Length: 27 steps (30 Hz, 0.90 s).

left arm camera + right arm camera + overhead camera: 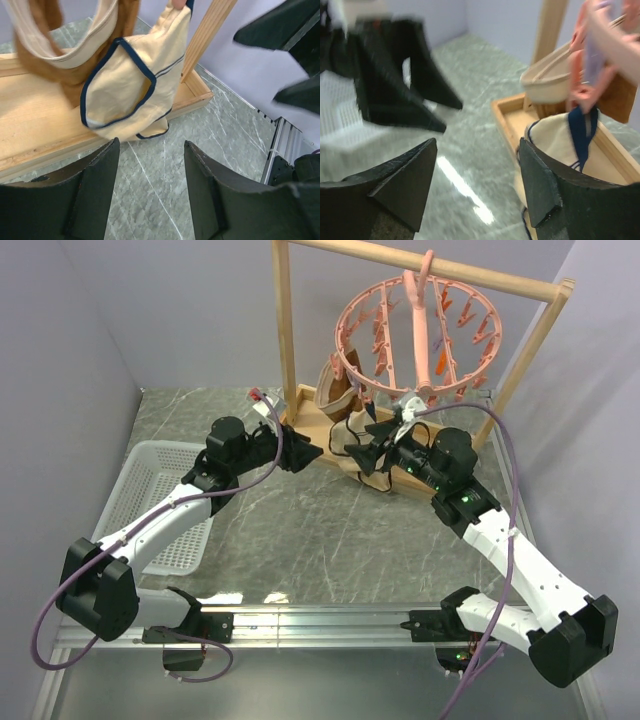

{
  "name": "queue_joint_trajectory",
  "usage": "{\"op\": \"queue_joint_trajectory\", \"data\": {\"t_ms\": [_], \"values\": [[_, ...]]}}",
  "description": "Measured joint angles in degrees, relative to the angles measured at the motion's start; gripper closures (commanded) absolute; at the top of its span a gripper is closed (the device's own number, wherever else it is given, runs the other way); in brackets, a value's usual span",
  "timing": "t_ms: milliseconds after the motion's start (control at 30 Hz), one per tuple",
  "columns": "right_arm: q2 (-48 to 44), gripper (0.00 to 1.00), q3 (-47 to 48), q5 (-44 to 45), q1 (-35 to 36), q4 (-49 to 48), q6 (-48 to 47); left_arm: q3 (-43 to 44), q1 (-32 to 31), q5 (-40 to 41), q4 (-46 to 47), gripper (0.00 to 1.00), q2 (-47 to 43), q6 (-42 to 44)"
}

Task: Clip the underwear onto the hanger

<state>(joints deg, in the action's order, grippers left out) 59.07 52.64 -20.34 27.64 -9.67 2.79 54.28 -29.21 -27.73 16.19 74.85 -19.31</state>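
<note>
The beige underwear (127, 87) with dark trim hangs by its top edge from a peg of the salmon-pink hanger (415, 330). Its lower part hangs free above the wooden rack base. In the right wrist view the underwear (552, 135) has its dark trim pinched in a pink peg (584, 96). My left gripper (150, 165) is open and empty, just in front of and below the underwear. My right gripper (477, 165) is open and empty, its right finger close beside the underwear. In the top view the left gripper (308, 453) and right gripper (363, 446) face each other at the rack base.
A darker brown garment with a cream band (75, 55) hangs on the hanger next to the underwear. The wooden rack has a tray base (30, 130) and an upright post (207, 35). A white basket (160, 500) lies at the left.
</note>
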Motion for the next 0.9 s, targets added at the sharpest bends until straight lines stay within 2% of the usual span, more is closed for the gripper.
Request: {"op": "queue_joint_trajectory", "data": {"t_ms": [167, 367, 467, 567, 733, 900], "values": [[0.2, 0.27, 0.3, -6.8, 0.0, 4.8, -9.2, 0.0, 0.2, -1.6, 0.2, 0.42, 0.0, 0.2], [0.3, 0.27, 0.3, -8.8, 0.1, 5.8, -15.2, -0.4, 0.9, -4.4, 1.0, 0.44, 0.0, 0.6], [-1.0, 0.29, -0.3, -9.2, 0.1, 6.0, -16.4, -0.7, 0.4, -7.9, 1.2, 0.47, 0.1, 4.2], [-4.2, 0.3, -1.6, -8.8, 0.0, 8.3, -14.8, 0.2, -1.1, -12.6, -1.6, 0.45, 0.6, 11.9], [-15.4, 0.33, -8.1, -4.4, -0.6, 12.7, -5.7, 6.7, -6.3, -18.2, -12.2, 0.44, 6.3, 29.5], [-23.0, 0.37, -12.8, 5.4, -1.6, 19.1, 4.7, 7.3, -9.6, -18.1, -11.9, 0.36, 10.8, 35.0]]}}
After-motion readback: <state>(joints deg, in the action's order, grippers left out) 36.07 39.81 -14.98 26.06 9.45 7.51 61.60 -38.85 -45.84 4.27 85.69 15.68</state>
